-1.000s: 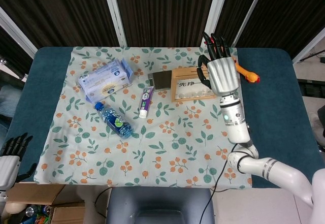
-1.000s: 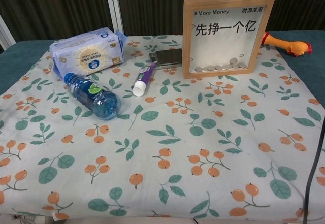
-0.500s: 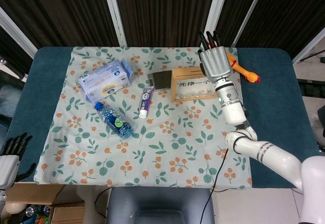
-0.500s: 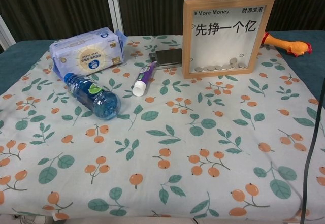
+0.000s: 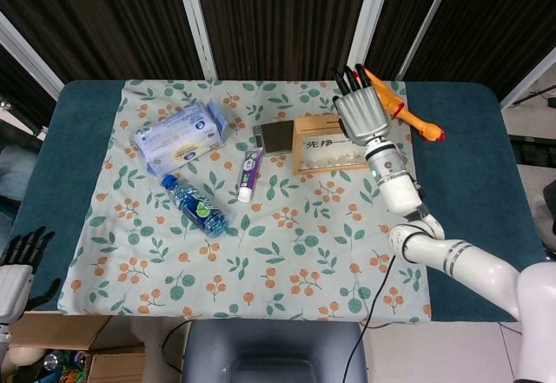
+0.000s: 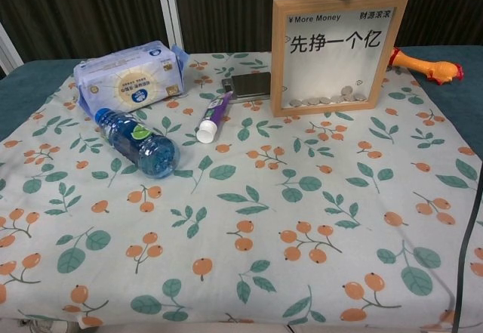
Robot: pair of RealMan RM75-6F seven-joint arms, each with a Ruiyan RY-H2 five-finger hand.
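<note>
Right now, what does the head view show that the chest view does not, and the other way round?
Only the head view shows the whole silver right hand with dark fingers apart over the wooden coin frame, and the left hand beside the table's edge. Only the chest view shows the frame's whole printed front with coins at the bottom. Both show the blue water bottle, purple toothpaste tube, white tissue pack and orange rubber chicken.

wooden frame (image 6: 338,50) printed "¥More Money", "财源滚滚" and large "先挣一个亿", other labels too small to read
</note>
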